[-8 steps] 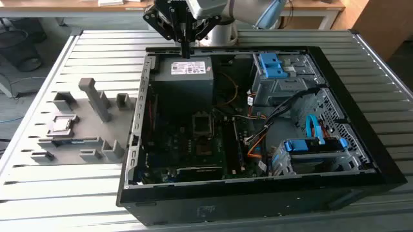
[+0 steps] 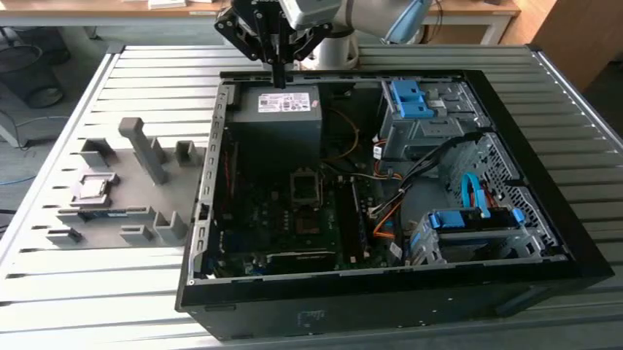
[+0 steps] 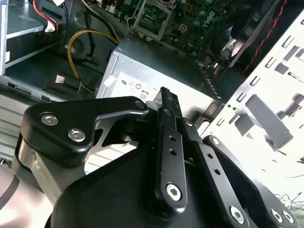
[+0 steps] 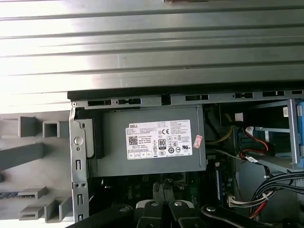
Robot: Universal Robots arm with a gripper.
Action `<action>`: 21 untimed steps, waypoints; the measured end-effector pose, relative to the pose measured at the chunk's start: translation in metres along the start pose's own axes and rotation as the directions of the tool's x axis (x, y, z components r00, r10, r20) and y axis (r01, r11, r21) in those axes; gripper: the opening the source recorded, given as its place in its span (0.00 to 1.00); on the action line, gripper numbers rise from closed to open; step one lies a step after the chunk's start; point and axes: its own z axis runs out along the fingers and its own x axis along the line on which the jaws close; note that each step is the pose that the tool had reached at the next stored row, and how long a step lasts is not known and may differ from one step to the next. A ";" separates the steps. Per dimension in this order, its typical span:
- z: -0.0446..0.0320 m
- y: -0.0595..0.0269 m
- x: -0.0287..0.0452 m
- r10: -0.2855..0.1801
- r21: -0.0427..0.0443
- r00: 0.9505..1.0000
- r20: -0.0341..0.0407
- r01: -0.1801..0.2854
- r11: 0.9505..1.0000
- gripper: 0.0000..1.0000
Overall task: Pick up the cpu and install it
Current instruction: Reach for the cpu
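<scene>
The cpu [image 2: 93, 188], a small silver square, lies on the grey fixture plate [image 2: 107, 219] at the exterior view's left, outside the open computer case [image 2: 545, 255]. My gripper [image 2: 280, 80] hangs over the case's far edge, just above the grey power-supply box [image 2: 277, 117], well away from the cpu. In the second wrist view the two black fingers [image 3: 167, 109] lie pressed together with nothing between them. The motherboard's socket [image 2: 305, 188] sits mid-case; its metal frame [image 3: 154, 16] also shows beyond the power-supply box.
Grey fixture blocks [image 2: 146, 149] stand upright around the cpu. Blue drive cages [image 2: 419, 102] and cable bundles [image 2: 428, 164] fill the case's right side in the exterior view. The case rests on a slatted metal table [image 2: 98, 292].
</scene>
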 end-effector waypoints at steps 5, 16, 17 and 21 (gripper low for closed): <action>-0.0002 -0.0005 0.0069 0.000 0.000 1.000 0.001 0.000 1.000 0.10; -0.0005 -0.0027 0.0350 0.000 0.000 1.000 0.004 0.000 1.000 0.10; -0.0005 -0.0028 0.0369 0.000 0.000 1.000 0.004 0.000 1.000 0.10; -0.0004 -0.0034 0.0441 0.000 0.000 1.000 0.003 0.000 1.000 0.10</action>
